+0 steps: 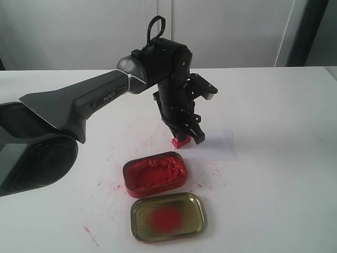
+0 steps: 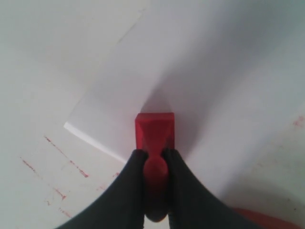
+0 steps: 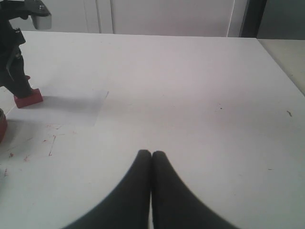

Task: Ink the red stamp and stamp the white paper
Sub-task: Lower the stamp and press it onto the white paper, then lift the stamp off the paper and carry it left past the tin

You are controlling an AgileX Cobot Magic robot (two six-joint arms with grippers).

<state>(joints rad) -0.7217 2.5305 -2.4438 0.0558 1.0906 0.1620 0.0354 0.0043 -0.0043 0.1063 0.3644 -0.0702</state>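
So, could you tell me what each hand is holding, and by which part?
The left hand grips the red stamp by its narrow handle; the right hand holds nothing.

There is one red stamp (image 1: 180,141), one sheet of white paper (image 1: 218,145), one red tin of ink paste (image 1: 127,178), one gold metal lid (image 1: 141,222) and one white table (image 1: 279,158). Two grippers show: one left gripper (image 1: 185,136) and one right gripper (image 3: 151,155). One black robot arm (image 1: 79,100) appears in the exterior view.
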